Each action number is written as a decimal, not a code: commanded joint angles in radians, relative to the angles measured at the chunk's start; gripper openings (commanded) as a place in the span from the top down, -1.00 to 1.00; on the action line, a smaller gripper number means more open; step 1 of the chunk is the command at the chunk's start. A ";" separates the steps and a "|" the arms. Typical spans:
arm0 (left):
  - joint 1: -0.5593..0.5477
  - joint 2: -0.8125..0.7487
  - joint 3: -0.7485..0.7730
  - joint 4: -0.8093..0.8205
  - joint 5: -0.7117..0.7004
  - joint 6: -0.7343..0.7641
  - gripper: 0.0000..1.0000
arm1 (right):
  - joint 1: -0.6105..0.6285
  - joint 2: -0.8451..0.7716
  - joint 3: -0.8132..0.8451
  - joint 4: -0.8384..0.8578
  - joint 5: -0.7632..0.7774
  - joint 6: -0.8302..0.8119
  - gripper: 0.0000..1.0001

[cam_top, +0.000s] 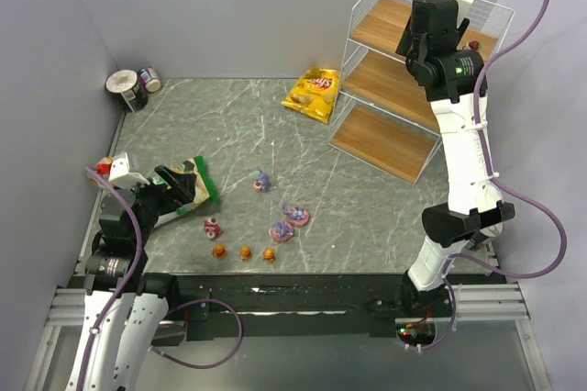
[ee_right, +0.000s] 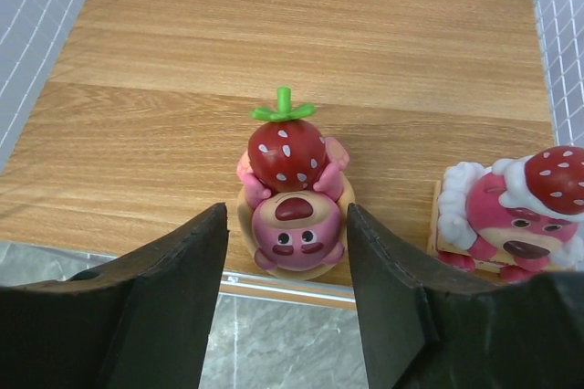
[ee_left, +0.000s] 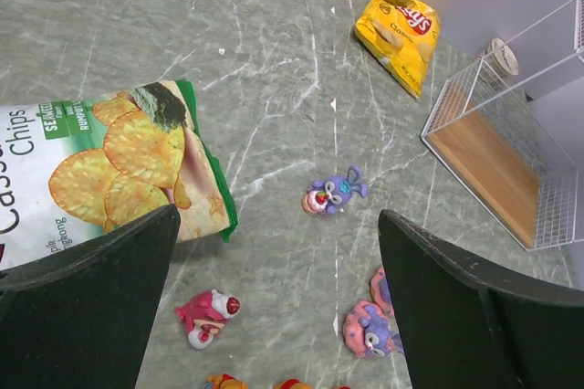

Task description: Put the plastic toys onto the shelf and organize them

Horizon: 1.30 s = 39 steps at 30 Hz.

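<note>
You are looking at a grey marbled counter boxed in by plain pale walls. At its near left, your left fingers are hanging spread wide above a green chip bag. Tin cans are standing in the far left corner. Purple toys, a red toy and three orange toys are lying loose mid-counter. At the far right, the shelf is carrying two strawberry toys on its top board, and your right fingers are standing parted either side of one.

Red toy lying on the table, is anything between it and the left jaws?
Nothing visible. The red toy lies on the table, lower than the open left jaws. The green chip bag is beside it, not touching.
</note>
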 commanded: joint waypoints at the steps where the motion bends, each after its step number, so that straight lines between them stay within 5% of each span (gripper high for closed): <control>1: 0.005 -0.014 0.007 0.014 -0.007 -0.015 -0.93 | -0.007 -0.032 0.011 0.041 -0.021 0.015 -0.28; 9: 0.005 0.004 0.012 0.010 -0.007 -0.015 -0.93 | -0.005 -0.118 -0.035 0.067 -0.101 -0.006 -0.47; 19: 0.005 0.000 0.012 0.010 -0.007 -0.016 -0.93 | 0.012 -0.336 -0.328 0.161 -0.216 -0.015 -0.57; 23: 0.005 0.000 0.012 0.010 -0.007 -0.016 -0.93 | 0.048 -0.449 -0.466 0.208 -0.407 -0.055 -0.60; 31: 0.005 -0.002 0.012 0.006 -0.007 -0.018 -0.93 | 0.389 -0.640 -0.964 0.516 -0.702 -0.179 -0.69; 39: 0.005 -0.034 0.016 -0.010 -0.081 -0.035 -0.93 | 0.718 -0.513 -1.241 0.799 -0.537 -0.032 -0.79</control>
